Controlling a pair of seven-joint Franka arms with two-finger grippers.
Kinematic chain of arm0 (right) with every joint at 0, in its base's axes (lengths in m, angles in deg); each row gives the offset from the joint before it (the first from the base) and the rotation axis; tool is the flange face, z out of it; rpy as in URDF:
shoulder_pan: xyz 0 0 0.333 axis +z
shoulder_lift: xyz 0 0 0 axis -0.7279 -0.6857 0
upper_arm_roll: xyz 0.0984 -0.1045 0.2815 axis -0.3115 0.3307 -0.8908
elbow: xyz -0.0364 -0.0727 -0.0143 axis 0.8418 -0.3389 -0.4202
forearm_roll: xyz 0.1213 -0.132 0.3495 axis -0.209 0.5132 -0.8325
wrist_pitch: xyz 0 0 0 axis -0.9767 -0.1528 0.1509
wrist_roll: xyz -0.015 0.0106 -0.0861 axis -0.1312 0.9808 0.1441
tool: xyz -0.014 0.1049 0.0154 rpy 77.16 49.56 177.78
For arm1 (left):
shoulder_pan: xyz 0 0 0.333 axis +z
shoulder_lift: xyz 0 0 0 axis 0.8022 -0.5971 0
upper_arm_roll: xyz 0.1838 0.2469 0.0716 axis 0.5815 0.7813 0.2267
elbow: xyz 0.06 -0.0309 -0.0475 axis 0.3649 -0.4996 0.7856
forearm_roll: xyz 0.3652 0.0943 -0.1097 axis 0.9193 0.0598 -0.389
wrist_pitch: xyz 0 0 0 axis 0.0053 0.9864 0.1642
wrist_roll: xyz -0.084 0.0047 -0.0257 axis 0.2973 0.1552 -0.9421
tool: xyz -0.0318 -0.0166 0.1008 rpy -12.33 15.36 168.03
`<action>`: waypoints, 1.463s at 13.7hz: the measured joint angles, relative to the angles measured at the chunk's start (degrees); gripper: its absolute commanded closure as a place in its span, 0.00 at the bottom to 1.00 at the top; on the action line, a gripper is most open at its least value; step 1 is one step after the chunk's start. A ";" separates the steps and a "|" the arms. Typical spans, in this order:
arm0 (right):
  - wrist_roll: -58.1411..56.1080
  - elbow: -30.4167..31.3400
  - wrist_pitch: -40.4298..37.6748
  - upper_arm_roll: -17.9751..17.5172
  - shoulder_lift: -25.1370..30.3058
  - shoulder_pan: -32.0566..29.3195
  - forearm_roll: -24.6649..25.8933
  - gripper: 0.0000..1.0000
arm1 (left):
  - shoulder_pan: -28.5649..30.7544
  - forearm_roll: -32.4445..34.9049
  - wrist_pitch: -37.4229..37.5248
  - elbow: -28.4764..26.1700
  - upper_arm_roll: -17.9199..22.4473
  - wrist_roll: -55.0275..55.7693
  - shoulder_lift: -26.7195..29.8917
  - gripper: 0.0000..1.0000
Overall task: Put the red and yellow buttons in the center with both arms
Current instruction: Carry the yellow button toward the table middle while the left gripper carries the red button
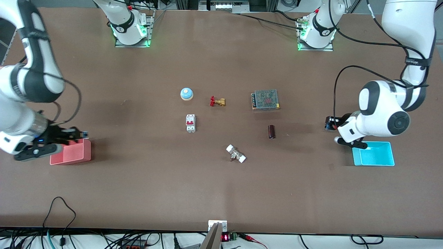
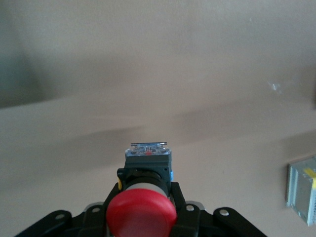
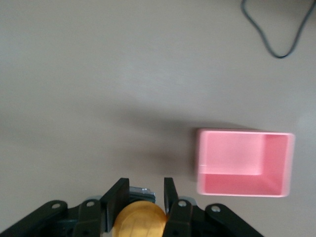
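- White-capped fitting (image 1: 236, 154) lies nearest the front camera, on the brown tabletop (image 1: 138, 186).
- Left gripper (image 2: 143, 210) hangs beside the cyan bin (image 1: 375, 154), at the edge toward that fitting, jaws clamped on the red button (image 2: 142, 211).
- Right gripper (image 3: 140, 197) hangs beside the pink bin (image 1: 71, 153), jaws clamped on the yellow button (image 3: 141, 220).

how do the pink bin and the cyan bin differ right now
The pink rectangular plastic bin sits toward the right arm's end of the table, the cyan rectangular plastic bin toward the left arm's end. The right gripper hangs at the pink bin's rim; the left gripper is beside the cyan one. Both look empty.
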 measured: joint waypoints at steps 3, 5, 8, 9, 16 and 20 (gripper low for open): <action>13.95 2.54 5.75 -0.41 -2.19 6.66 1.94 0.62 | -0.11 -0.10 -6.44 -4.14 -0.27 2.00 -0.01 0.71; 20.93 4.36 10.75 -0.39 -4.52 9.52 5.25 0.62 | -0.22 -0.13 -11.57 -7.43 -0.38 5.04 -0.02 0.71; 27.34 6.02 15.88 -0.38 -7.41 11.16 10.02 0.62 | -0.61 -0.17 -14.11 -9.62 -0.74 10.14 -0.01 0.71; 28.11 6.42 16.82 -0.36 -7.96 11.18 10.71 0.62 | -0.77 -0.17 -14.17 -9.72 -0.88 12.44 -0.01 0.70; 35.03 8.05 19.03 -0.35 -9.97 12.65 16.43 0.61 | -1.47 -0.18 -14.31 -10.11 -0.91 15.90 -0.03 0.26; 36.91 8.24 19.72 -0.36 -10.74 13.90 16.61 0.60 | -1.48 -0.18 -14.13 -10.04 -0.91 15.64 0.10 0.00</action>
